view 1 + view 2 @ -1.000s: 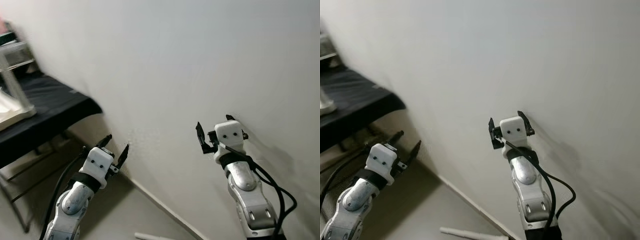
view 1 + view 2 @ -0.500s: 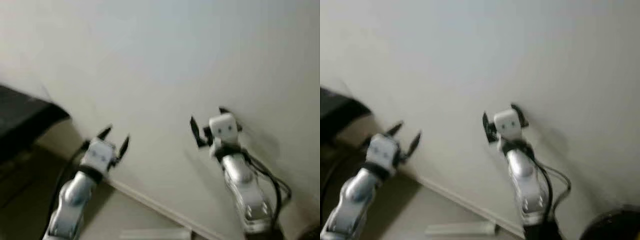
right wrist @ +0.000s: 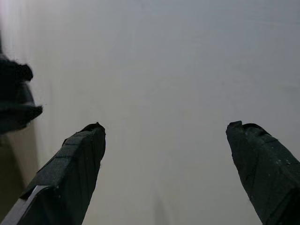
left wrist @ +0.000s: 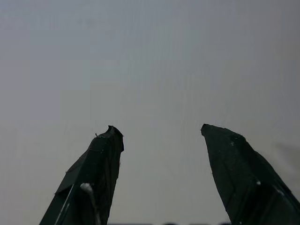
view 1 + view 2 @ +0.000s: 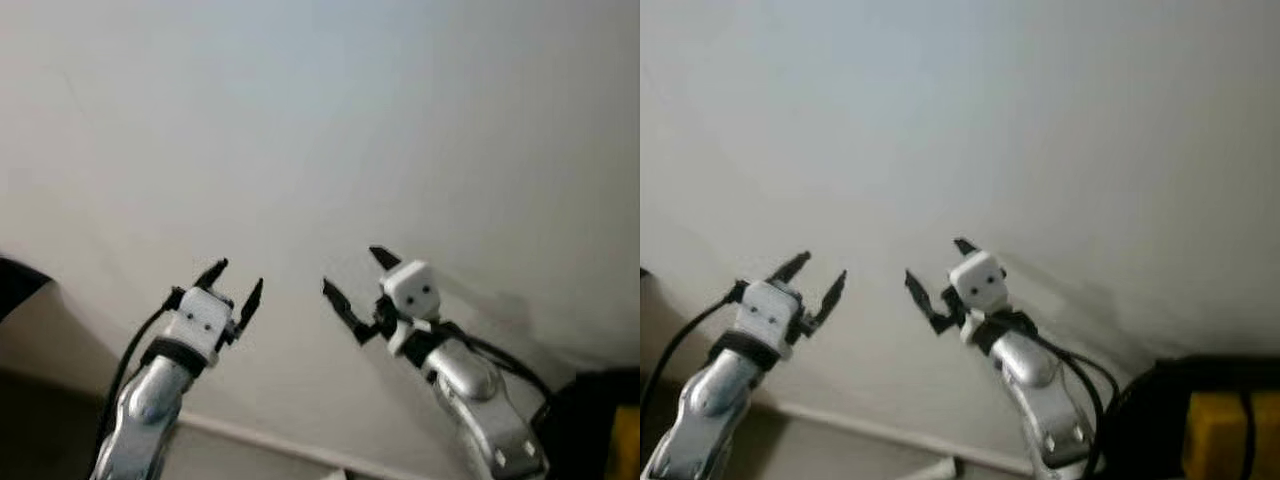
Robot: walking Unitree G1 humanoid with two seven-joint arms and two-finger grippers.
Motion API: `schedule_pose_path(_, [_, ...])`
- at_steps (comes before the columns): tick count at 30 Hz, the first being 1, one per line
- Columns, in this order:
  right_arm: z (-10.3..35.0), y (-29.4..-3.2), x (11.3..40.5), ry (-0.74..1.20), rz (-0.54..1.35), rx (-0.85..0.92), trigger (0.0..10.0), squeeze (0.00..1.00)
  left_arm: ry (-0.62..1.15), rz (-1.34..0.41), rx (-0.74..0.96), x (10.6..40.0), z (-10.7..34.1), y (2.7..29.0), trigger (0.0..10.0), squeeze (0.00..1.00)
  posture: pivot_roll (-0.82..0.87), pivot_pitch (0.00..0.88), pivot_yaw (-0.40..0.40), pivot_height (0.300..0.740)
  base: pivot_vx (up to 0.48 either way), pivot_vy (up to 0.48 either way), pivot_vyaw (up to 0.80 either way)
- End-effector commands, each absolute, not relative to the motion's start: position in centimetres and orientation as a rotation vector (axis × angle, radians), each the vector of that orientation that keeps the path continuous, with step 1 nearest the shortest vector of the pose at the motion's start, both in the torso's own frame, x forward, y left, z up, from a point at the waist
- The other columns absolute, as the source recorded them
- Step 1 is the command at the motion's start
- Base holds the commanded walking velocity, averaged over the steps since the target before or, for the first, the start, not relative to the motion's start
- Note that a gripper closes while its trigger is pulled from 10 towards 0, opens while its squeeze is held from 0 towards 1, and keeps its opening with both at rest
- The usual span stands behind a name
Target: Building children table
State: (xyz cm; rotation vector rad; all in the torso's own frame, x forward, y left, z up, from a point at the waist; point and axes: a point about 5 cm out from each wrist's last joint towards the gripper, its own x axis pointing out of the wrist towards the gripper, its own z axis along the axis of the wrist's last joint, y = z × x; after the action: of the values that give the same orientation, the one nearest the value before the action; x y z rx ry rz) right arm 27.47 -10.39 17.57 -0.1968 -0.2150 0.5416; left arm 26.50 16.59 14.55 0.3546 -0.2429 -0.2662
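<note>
Both arms are raised in front of a plain white wall. My left gripper is open, with nothing between its black fingers, and the wall lies beyond it in the left wrist view. My right gripper leans toward the left one and is open wide and empty, facing the same wall in the right wrist view. The tip of a white part lies on the floor by the baseboard, below the grippers.
A baseboard runs along the foot of the wall. A dark bulky object with a yellow block in it sits at the lower right. A black edge pokes in at the far left. The eye views are blurred.
The camera has swung to the right: the black table has slid out on the left and the dark object with the yellow block has come in. The right gripper now leans leftward.
</note>
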Motion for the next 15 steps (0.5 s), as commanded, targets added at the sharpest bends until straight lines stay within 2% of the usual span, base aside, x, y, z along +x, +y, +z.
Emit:
schedule_pose_path(1, [17.4,-10.2,27.7,-0.204,0.543,-0.201,10.0,0.00,-0.231,-0.244,0.357,26.4,14.4,17.3,10.0,0.00,-0.15,0.000,0.043,0.740,0.000,0.000,0.00])
schedule_pose_path(3, [17.4,-10.4,27.8,-0.202,0.526,-0.202,10.0,0.00,-0.230,-0.244,0.356,26.4,14.4,17.3,10.0,0.00,-0.15,0.000,0.043,0.740,0.000,0.000,-0.43])
schedule_pose_path(15, [17.5,-12.3,28.4,-0.189,0.400,-0.184,10.0,0.00,-0.226,-0.240,0.344,26.5,14.4,17.4,10.0,0.00,-0.15,0.000,0.044,0.740,0.000,0.000,-0.80])
